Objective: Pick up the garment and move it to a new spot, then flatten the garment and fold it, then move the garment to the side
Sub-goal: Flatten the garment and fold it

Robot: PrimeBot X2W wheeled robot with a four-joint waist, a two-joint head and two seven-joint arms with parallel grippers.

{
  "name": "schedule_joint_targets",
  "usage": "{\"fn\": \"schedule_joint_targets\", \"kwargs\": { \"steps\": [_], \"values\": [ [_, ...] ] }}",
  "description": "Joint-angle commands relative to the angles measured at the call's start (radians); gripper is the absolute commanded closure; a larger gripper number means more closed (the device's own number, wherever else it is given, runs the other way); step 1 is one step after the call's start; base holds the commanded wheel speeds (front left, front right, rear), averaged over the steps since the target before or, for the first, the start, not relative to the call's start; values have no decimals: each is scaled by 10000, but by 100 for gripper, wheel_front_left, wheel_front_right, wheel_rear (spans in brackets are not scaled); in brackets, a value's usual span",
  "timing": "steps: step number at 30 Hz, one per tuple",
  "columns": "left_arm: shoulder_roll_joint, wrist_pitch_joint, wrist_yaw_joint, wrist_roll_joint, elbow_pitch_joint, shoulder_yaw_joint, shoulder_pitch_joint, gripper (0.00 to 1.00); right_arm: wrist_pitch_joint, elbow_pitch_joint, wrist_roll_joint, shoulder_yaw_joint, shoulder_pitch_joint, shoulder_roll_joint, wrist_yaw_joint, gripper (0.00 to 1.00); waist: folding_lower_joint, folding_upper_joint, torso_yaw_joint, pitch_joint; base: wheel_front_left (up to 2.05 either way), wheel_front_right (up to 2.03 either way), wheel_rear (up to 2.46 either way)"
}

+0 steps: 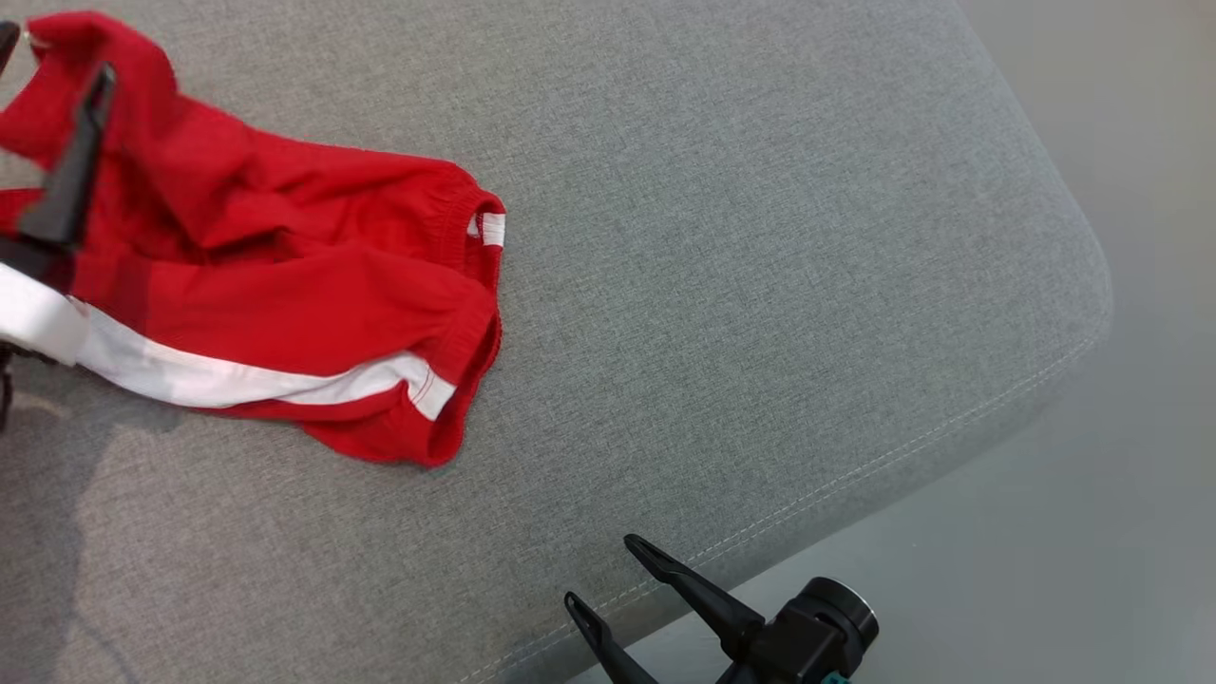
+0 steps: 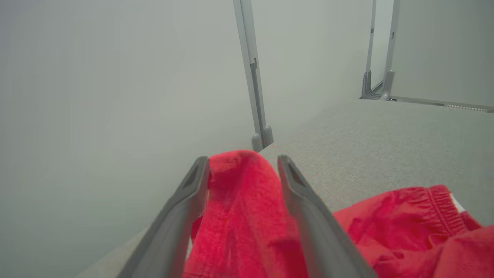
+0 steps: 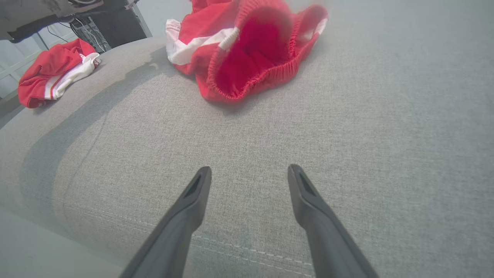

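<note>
Left gripper, jaws wide apart, straddles a raised fold of the red garment. The garment sprawls on the grey cushion, its left end cropped. Right gripper gapes empty over the cushion's edge.

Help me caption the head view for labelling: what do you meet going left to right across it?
left gripper over the garment's left end → red shorts → right gripper → pale floor
</note>
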Motion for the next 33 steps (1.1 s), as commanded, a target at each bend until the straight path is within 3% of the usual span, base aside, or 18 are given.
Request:
{"fn": "schedule_joint_targets", "kwargs": {
  "steps": [1,12,25,27,29,30,31,32,33],
  "values": [
    [466,-74,-15,-46,-120,355,-79,0,-133,-165,71,147,182,32,12,0,0,0,15,31,0,0,0],
    [722,-695,-30,-976,2264,822,661,0,-133,-61,200,-121,-140,32,12,0,0,0,833,47,0,0,0],
    [1162,-724,-37,-2908,2396,-109,750,0,-133,-378,161,-187,131,32,12,0,0,0,443,424,0,0,0],
    [1165,-676,-37,-3123,2501,-222,746,9,-133,-466,171,-235,189,32,12,0,0,0,395,442,0,0,0],
    [1136,-568,-37,-3404,2492,-395,763,53,-133,-583,191,-321,213,32,12,0,0,0,376,456,0,0,0],
    [1111,-533,-37,-3592,2480,-444,767,56,-133,-628,195,-364,216,32,12,0,0,0,380,461,0,0,0],
    [1153,-533,-37,-3795,2488,-565,735,76,-133,-707,157,-445,202,32,12,0,0,0,392,468,0,0,0],
    [1153,-533,-37,-3795,2488,-565,735,76,-133,-707,157,-445,202,32,12,0,0,0,392,468,0,0,0],
    [1145,-560,-37,-4028,2489,-643,717,100,-133,-742,153,-508,193,32,12,0,0,0,430,453,0,0,0]
  ]
}}
